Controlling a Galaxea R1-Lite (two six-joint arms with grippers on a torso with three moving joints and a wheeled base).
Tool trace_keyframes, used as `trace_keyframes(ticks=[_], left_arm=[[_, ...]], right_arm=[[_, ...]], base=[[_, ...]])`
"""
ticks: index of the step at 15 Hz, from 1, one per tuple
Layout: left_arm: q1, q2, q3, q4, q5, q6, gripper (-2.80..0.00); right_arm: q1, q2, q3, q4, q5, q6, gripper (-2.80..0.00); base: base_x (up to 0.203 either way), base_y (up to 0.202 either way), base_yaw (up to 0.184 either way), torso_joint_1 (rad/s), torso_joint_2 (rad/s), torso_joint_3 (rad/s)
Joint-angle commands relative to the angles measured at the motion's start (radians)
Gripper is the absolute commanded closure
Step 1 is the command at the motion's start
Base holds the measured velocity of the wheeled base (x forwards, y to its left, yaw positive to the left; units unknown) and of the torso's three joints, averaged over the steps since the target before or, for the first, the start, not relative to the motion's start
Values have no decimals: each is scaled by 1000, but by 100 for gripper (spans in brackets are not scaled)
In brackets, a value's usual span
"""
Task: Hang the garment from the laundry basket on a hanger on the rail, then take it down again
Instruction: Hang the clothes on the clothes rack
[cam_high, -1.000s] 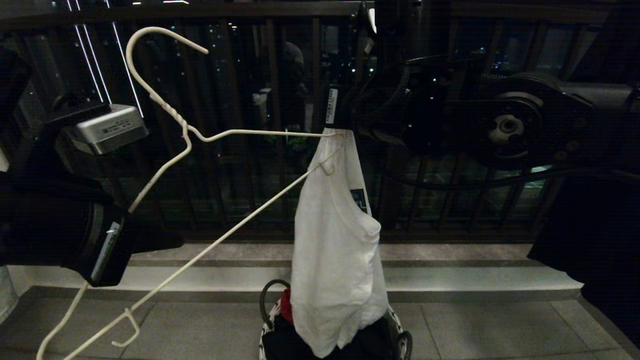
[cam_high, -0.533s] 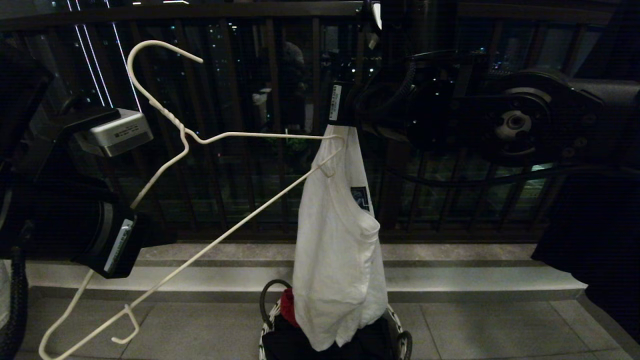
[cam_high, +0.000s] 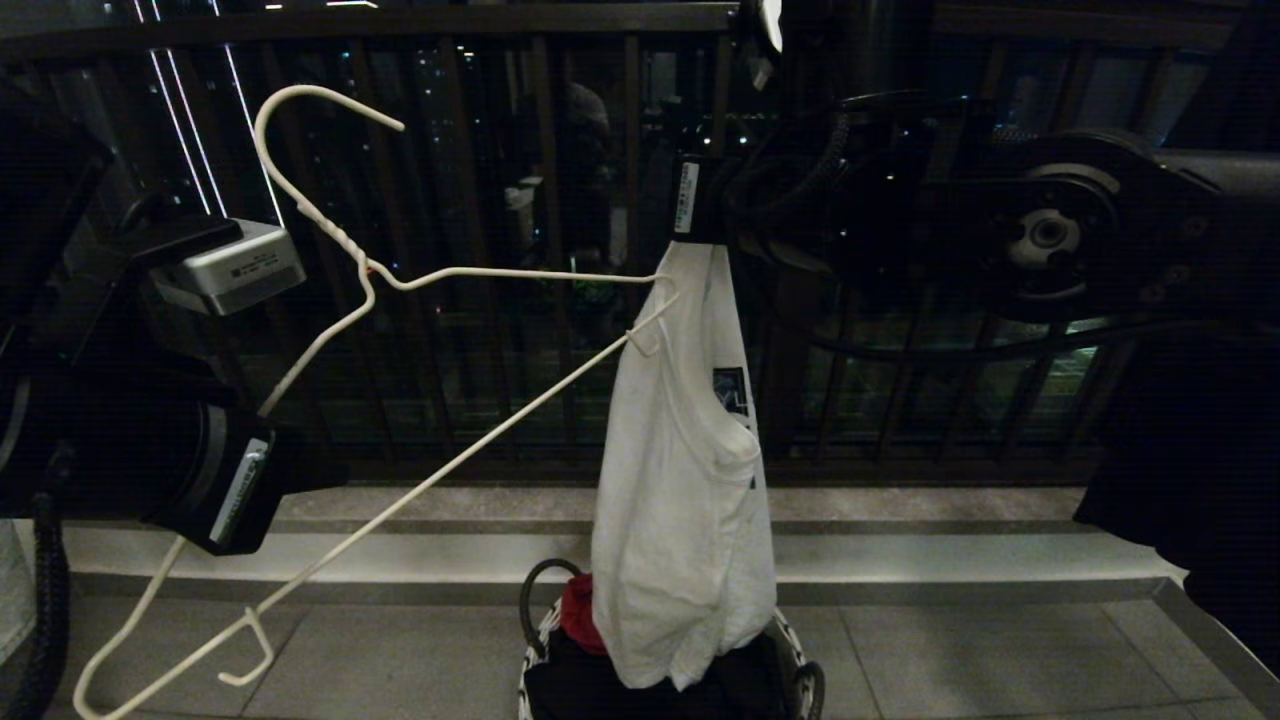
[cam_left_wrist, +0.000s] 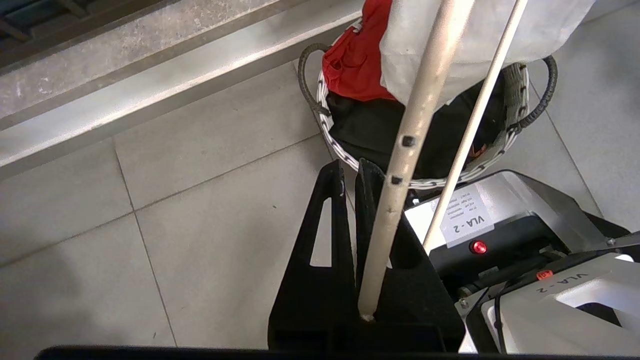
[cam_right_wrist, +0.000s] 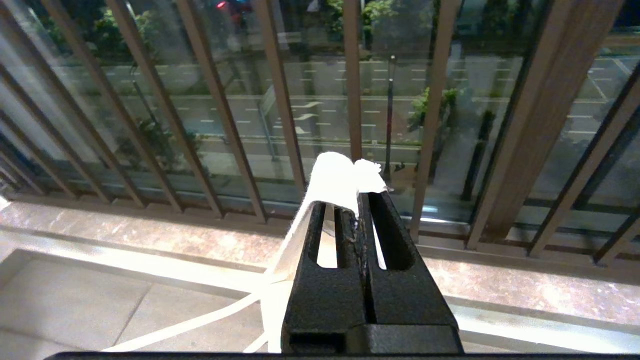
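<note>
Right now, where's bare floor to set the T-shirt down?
Bare tiles left of the laundry basket up to the stone step, and right of it. The basket is crowded: black garment, red cloth, T-shirt hanging over it.

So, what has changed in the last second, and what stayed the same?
The right gripper, shut on the top of the white T-shirt, drifted slightly to the right, taking the shirt with it. The wire hanger's hook dropped a little and its far end still overlaps the shirt just below its top. The left gripper stays shut on the hanger's lower arm. The laundry basket below with the red cloth did not move.
</note>
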Motion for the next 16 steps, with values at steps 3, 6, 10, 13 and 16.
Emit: trace_keyframes(ticks=[3,6,10,13,16], left_arm=[[1,2,3,5,18,0,0],[1,-17,3,7,24,1,0],[6,-14,2,7,37,0,0],[9,-9,2,7,38,0,0],[-3,-23,0,8,28,3,0]], right_arm=[[-18,-18,0,0,-3,-12,0],[-35,-18,5,5,-3,-16,0],[-38,-18,6,1,-3,-30,0],[-44,-15,6,0,-3,-34,0],[-44,-6,5,-1,-2,-39,0]], base=[[0,0,0,0,0,0],[0,0,0,0,0,0],[0,0,0,0,0,0],[0,0,0,0,0,0],[0,0,0,0,0,0]])
